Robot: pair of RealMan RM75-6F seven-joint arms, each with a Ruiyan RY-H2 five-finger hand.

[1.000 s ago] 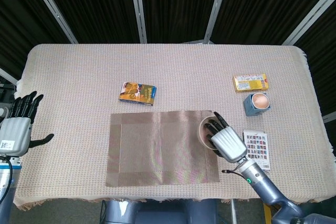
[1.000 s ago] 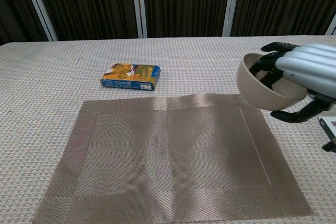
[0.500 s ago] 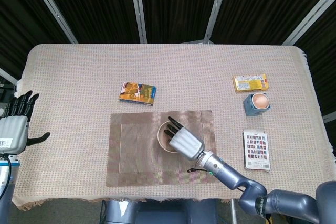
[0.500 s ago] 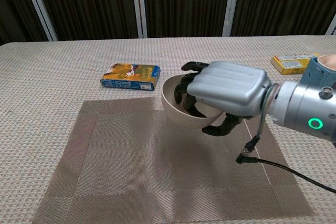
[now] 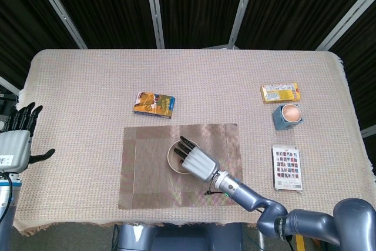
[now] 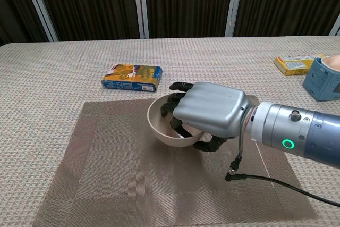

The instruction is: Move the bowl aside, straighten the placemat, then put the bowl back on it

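Observation:
A beige bowl (image 5: 174,154) (image 6: 162,126) is at the middle of the brown woven placemat (image 5: 144,168) (image 6: 117,174), which lies flat and square to the table's front edge. My right hand (image 5: 196,160) (image 6: 208,111) grips the bowl, fingers inside over the rim and thumb under its outer wall. Whether the bowl touches the mat I cannot tell. My left hand (image 5: 19,139) hangs open past the table's left edge, holding nothing; the chest view does not show it.
A blue and orange packet (image 5: 154,104) (image 6: 132,77) lies behind the mat. At the right are a yellow box (image 5: 281,92) (image 6: 295,64), a blue cup (image 5: 287,116) (image 6: 323,78) and a printed card pack (image 5: 286,168).
My right hand has carried the bowl leftwards from the mat's right edge to its middle and lowered it. The left hand has barely moved.

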